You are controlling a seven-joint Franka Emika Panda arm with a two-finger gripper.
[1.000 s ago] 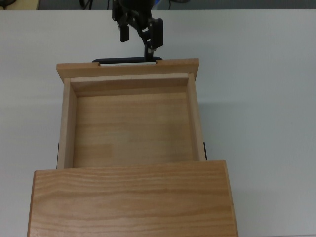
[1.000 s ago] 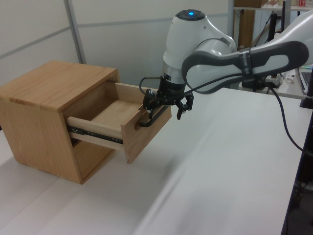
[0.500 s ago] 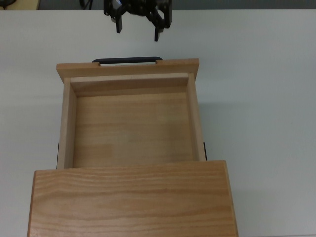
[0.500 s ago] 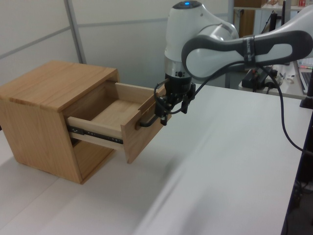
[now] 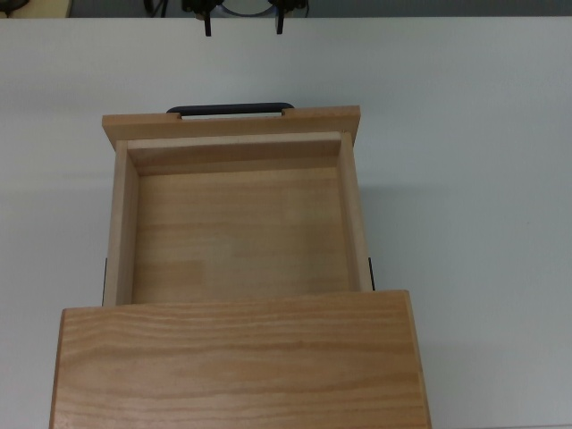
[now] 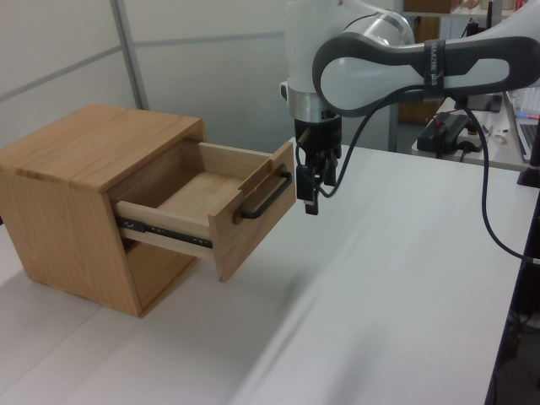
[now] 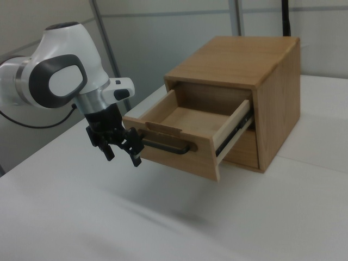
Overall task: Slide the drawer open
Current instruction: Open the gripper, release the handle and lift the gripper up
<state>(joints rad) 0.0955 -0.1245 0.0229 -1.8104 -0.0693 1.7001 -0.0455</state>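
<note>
One white table [image 6: 396, 278] with a wooden cabinet on it, grey wall panels [image 6: 59, 42] behind.

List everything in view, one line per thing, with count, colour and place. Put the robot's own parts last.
Cabinet: one, light wood, on the table at the left view's left.
Drawer: one, light wood, pulled well out of the cabinet, nothing inside.
Handle: one, black bar, on the drawer's front panel.
Table: one, white, under everything.
Arm: one, white and grey, at the right view's left.
Gripper: one, black, open, clear of the handle and holding nothing.
</note>
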